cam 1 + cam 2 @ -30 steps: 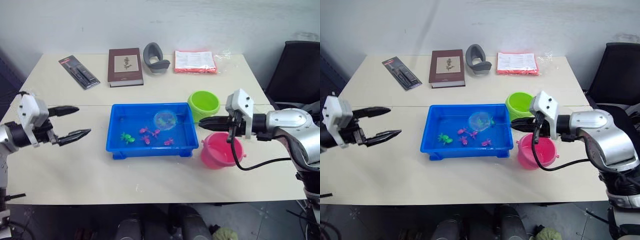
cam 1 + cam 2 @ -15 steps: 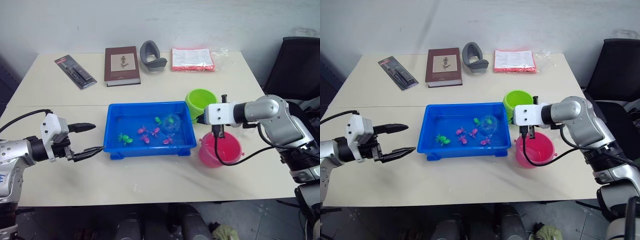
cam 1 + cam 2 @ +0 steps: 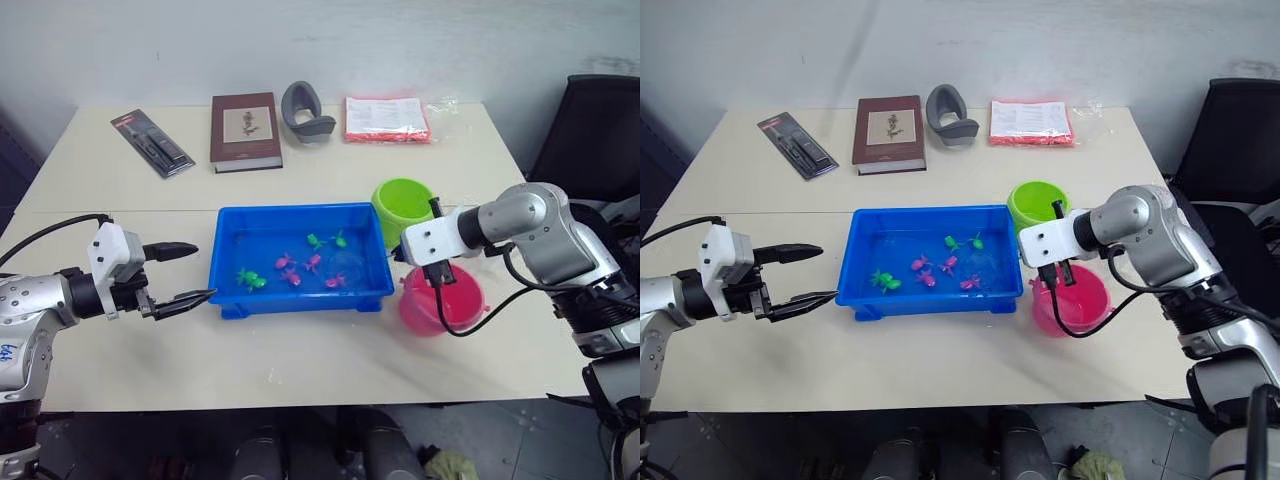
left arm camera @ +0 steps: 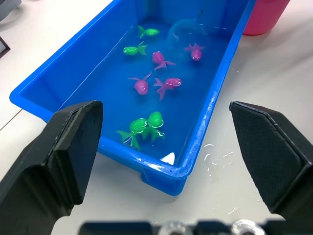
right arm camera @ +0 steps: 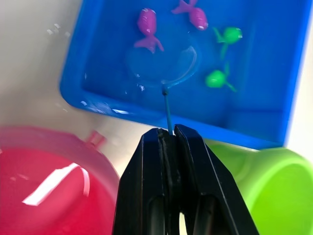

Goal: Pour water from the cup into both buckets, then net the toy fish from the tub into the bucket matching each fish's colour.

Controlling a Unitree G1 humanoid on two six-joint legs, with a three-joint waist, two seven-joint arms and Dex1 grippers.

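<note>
Directly ahead of the right gripper (image 5: 168,134), the net (image 5: 164,66) lies dipped in the water at the near-right end of the tub (image 3: 222,290), its thin stick pinched between the two black fingers, which are pressed together on it. Just beyond the hoop sit two pink fish (image 5: 146,24) and, to one side, two green fish (image 5: 217,78). Under this gripper stands the pink bucket (image 3: 465,305), touching close to the tub's right end; the green bucket (image 3: 405,205) stands just beside it on the far side.

Left gripper (image 3: 180,273) hovers off the tub's left end, just beside the rim, fingers spread wide and holding nothing. Straight in front of it, inside the tub, lie two green fish (image 4: 146,125), with pink fish (image 4: 168,84) farther along.

Well beyond both grippers, at the table's far edge, rest a book (image 3: 245,130), a black packet (image 3: 152,143), a grey holder (image 3: 305,110) and a red-edged packet (image 3: 387,118).
</note>
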